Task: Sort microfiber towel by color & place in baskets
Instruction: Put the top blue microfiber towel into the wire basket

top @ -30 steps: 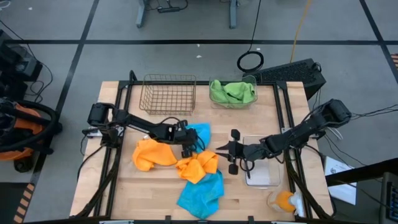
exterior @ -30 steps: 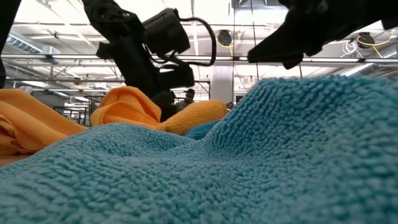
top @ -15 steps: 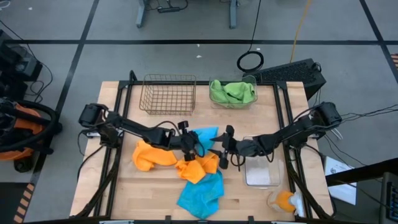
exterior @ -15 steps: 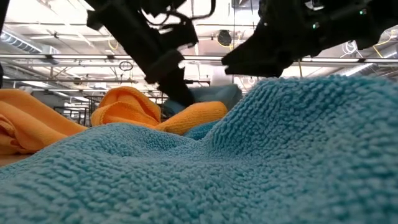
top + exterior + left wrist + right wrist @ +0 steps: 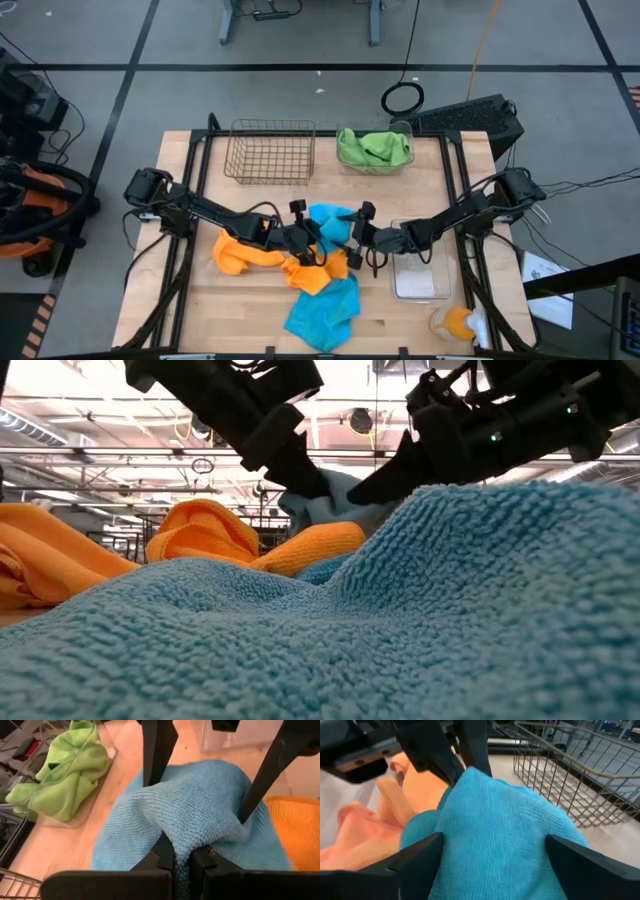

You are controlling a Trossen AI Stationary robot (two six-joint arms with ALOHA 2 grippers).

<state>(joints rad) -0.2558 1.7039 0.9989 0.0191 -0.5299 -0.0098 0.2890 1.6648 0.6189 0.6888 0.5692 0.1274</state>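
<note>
A blue towel (image 5: 332,218) lies mid-table, with its near part drawn up into a hump (image 5: 200,805). My left gripper (image 5: 182,854) is shut on that hump. My right gripper (image 5: 494,841) is open, one finger on each side of the same hump. Two orange towels (image 5: 240,250) (image 5: 318,272) and a second blue towel (image 5: 325,312) lie crumpled on the table nearer the front. At the far edge stand a wire basket (image 5: 270,152) and a clear bin (image 5: 400,130) holding a green towel (image 5: 374,147). A second clear bin (image 5: 420,280) stands at the right. My left gripper pinches a raised fold of the blue towel (image 5: 186,840) between its two fingers, coming from the table's left. The fold stands lifted (image 5: 322,492), and the rest of the towel spreads down onto the table. My right gripper straddles the hump from the right; I cannot tell whether its fingers (image 5: 252,800) touch the cloth.
The near blue towel (image 5: 400,610) fills the low view's foreground. A small orange object (image 5: 456,322) sits at the table's near right corner. Bare wood shows between the towels and the far baskets.
My left gripper has gone up and a little toward the table's right, and has drawn a fold of the blue towel up off the table. My right gripper has gone toward the table's left to that towel and has opened around the raised hump.
</note>
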